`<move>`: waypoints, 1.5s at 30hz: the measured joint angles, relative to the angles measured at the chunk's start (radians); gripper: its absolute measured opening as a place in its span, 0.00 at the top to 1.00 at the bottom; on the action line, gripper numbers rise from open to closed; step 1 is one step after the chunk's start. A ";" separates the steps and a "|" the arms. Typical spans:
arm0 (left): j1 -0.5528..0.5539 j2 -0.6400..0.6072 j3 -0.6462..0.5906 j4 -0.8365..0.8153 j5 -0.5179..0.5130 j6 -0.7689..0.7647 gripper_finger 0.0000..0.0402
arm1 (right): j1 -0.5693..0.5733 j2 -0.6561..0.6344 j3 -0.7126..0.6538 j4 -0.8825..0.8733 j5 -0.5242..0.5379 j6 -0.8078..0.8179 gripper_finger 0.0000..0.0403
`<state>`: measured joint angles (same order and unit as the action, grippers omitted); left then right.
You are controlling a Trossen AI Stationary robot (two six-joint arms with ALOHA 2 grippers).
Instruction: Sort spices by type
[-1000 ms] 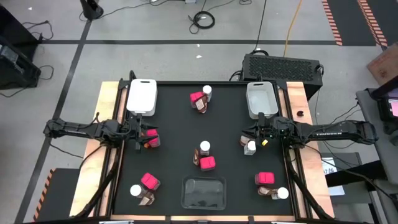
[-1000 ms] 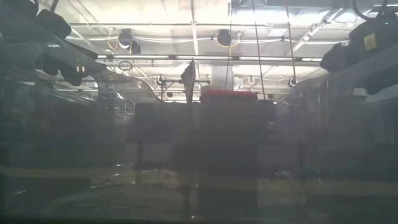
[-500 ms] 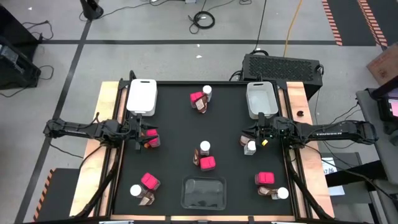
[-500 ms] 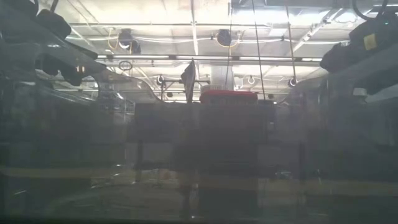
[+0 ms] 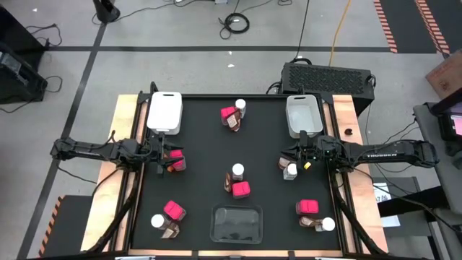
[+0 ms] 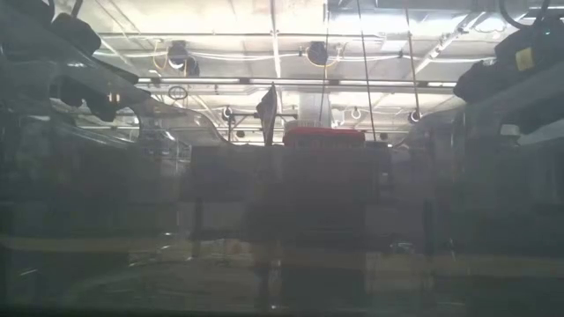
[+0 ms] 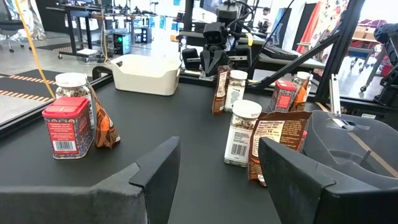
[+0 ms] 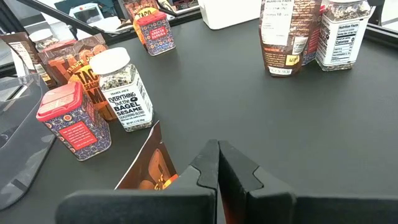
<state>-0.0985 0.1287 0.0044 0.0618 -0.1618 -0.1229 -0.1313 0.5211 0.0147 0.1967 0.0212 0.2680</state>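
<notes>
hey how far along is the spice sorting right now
Barely started. Done: nothing; the white tray, the second tray and the clear tray look empty. The spices sit in mixed clusters, pink box beside white-lidded jar. In hand: nothing; left gripper is open by one cluster, right gripper shut by another. Left: all the sorting.

Table [image 5: 202, 173] holds spice clusters: 12 o'clock cluster [image 5: 232, 115], centre cluster [image 5: 239, 182], 9 o'clock cluster [image 5: 173, 159] beside left gripper [image 5: 160, 157], 3 o'clock cluster [image 5: 289, 169] beside right gripper [image 5: 294, 160], 7 o'clock cluster [image 5: 167, 217], 5 o'clock cluster [image 5: 313, 214]. Trays: 11 o'clock tray [image 5: 164, 112], 1 o'clock tray [image 5: 303, 115], 6 o'clock tray [image 5: 235, 222].
</notes>
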 joint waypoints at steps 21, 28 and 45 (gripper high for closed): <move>0.000 0.000 0.000 0.000 0.000 0.000 0.45 | 0.000 0.000 0.000 0.013 0.000 0.014 1.00; 0.000 0.000 0.000 0.137 0.003 -0.036 0.45 | 0.000 0.000 0.003 0.128 -0.001 0.151 1.00; 0.001 0.052 0.155 0.115 0.049 -0.085 0.45 | 0.000 0.093 0.475 -0.156 0.026 -0.070 0.94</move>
<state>-0.0975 0.1812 0.1599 0.1763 -0.1131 -0.2084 -0.1314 0.6138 0.4896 0.0406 0.0474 0.1981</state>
